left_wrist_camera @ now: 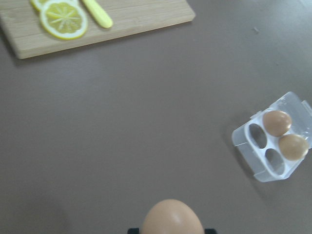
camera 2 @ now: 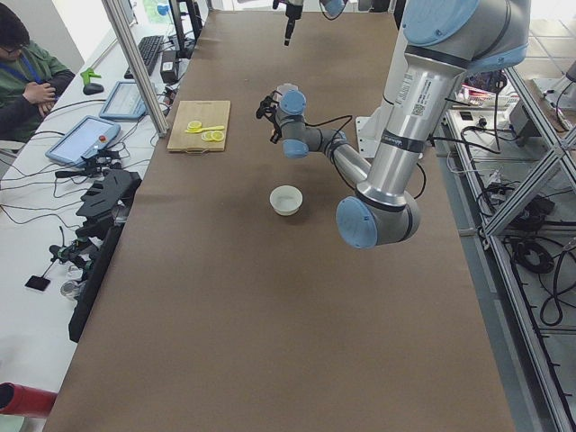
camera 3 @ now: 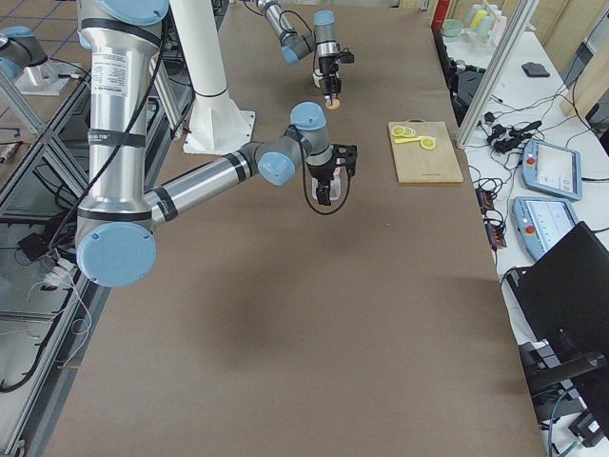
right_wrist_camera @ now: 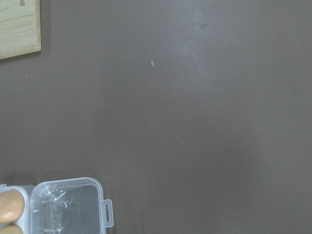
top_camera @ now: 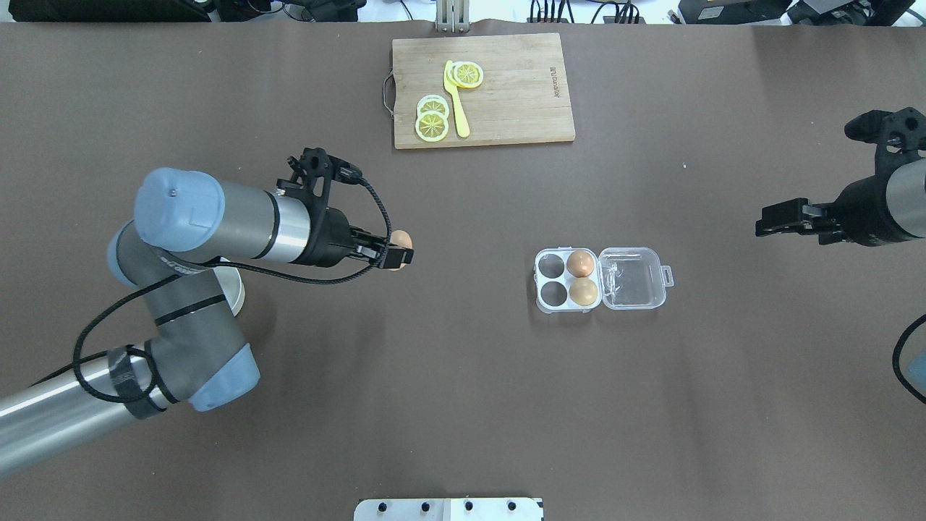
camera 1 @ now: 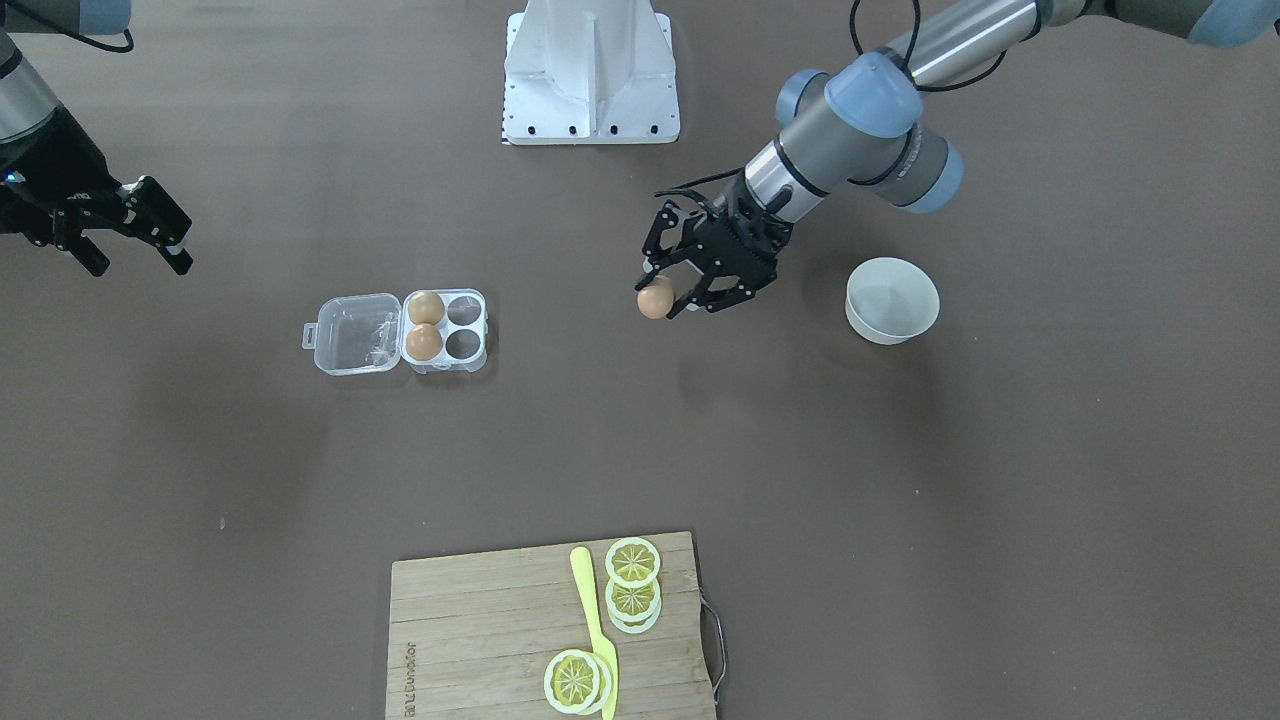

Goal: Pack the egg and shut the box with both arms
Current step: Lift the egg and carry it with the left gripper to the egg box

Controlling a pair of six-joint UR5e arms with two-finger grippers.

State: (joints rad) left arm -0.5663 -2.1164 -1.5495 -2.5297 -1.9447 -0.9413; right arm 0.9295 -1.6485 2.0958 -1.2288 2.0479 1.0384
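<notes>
Left gripper (camera 1: 668, 300) pinching the egg (camera 1: 655, 299) above the table (camera 1: 900, 500)
The egg hangs well apart from the box (camera 1: 446, 328), on its empty-cell side; lid (camera 1: 352, 336) lies flat open, two more eggs (camera 1: 424, 342) fill the cells next to the hinge. Right gripper (camera 1: 140, 262) hovers off the lid side, jaws spread

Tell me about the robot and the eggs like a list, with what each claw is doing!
Left claw: shut on one egg, off to the side of the box
Right claw: open, holding nothing, far from the box
Box: lid open, lying flat beside the cells
Eggs in box: two, in the cells next to the lid
Empty cells: two
Bowl: white, empty, near the left claw
Cutting board: lemon slices and a yellow knife on it
</notes>
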